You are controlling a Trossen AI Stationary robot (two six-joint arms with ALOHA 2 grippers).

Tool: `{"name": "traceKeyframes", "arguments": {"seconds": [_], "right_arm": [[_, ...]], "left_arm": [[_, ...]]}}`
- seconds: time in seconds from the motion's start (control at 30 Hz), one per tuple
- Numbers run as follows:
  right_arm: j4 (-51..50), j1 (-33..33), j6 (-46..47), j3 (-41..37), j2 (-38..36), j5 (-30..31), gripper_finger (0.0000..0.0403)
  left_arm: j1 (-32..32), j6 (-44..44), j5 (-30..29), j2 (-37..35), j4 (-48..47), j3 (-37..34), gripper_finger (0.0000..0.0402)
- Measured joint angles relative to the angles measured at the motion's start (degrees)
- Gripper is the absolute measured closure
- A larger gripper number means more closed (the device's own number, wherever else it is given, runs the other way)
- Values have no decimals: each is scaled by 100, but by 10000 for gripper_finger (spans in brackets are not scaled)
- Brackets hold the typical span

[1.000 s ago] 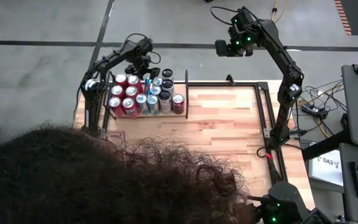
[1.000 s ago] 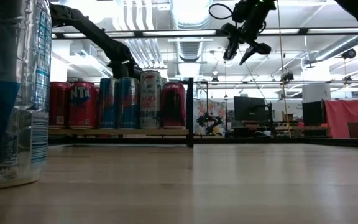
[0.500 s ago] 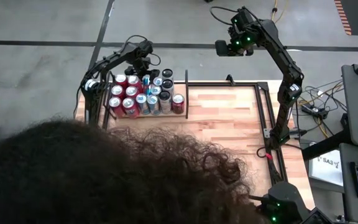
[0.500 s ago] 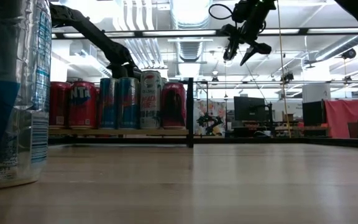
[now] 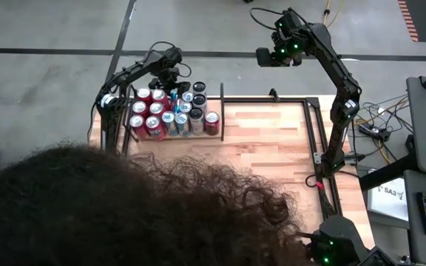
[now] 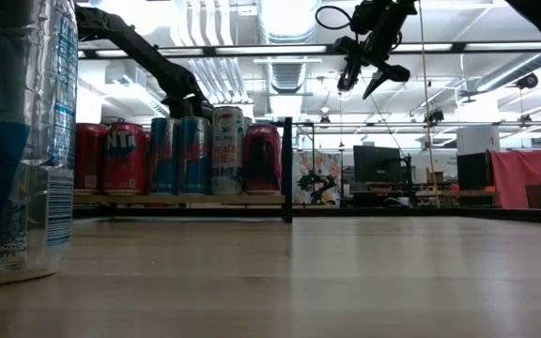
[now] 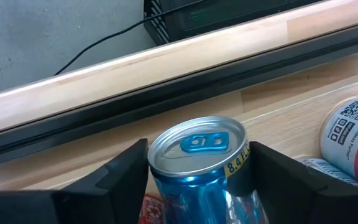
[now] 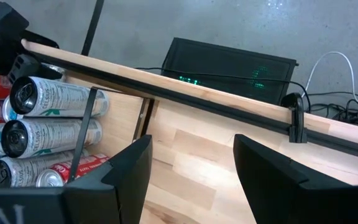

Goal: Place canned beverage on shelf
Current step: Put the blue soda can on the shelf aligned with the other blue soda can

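Note:
The shelf (image 5: 221,111) is the narrow black-framed bay at the table's far left, and several cans stand on its wood floor (image 6: 181,199). My left gripper (image 5: 172,87) reaches down into the far rows and is shut on a slim blue can (image 7: 197,168) with a blue pull tab. That can stands upright among the others, its base hidden. My right gripper (image 5: 261,55) hangs high above the table's far edge. It shows open in the low view (image 6: 364,75) and in its own wrist view (image 8: 191,174), with nothing between its fingers. My left gripper pinches the blue can's upper wall (image 7: 238,168), just under the rim, between its two fingers, one on each side. The fingers come from above, pointing down. The can stays upright; neighbouring cans hide whether its base is on the shelf floor.
Red, blue and white cans (image 5: 157,118) crowd the shelf around the held one. The wider bay's bare wood (image 5: 265,140) lies to the right. A silver and blue can stands near the low camera. A person's curly-haired head (image 5: 124,214) covers the near table.
The person's head at the near edge has spread a little farther over the table in the high view. Neither arm has visibly moved.

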Motion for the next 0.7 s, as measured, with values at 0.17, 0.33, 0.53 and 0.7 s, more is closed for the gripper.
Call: {"name": "traceKeyframes", "arguments": {"seconds": [0.17,0.33,0.53,0.7], "right_arm": [[2,0,0,0,1,2,191],[0,0,-36,0,1,1,191],[0,0,-44,0,1,2,191],[0,0,-55,0,1,2,191]], "left_arm": [[0,-41,0,0,46,0,163],[0,-80,-15,0,116,44,163],[0,-93,-17,-20,77,44,165],[0,-91,-17,-62,78,44,166]]}}
